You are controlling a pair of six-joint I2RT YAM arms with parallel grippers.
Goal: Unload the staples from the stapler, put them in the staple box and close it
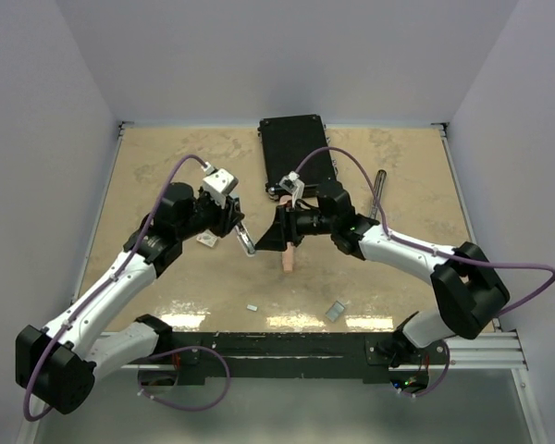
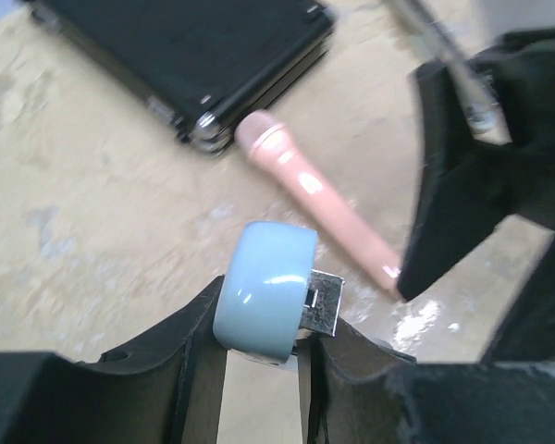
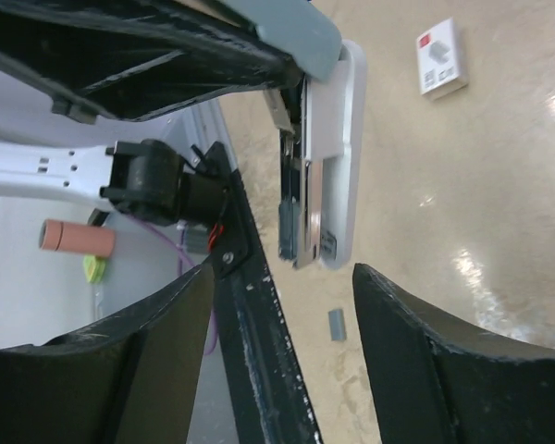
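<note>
Our left claw [image 2: 268, 314] clamps the stapler [image 2: 266, 277] mid-frame; right claw [image 3: 282, 273] gapes empty at its open magazine [image 3: 301, 185]. One staple strip [image 3: 337, 324] lies below; next, we'd set the stapler down on the table.

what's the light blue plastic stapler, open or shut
Open: the right wrist view shows the stapler's blue lid angled away from its metal staple rail and white base.

Robot lab enclosure — blank white walls [image 1: 287, 55], tan tabletop [image 1: 157, 166], aluminium mounting rail [image 1: 504, 350].
</note>
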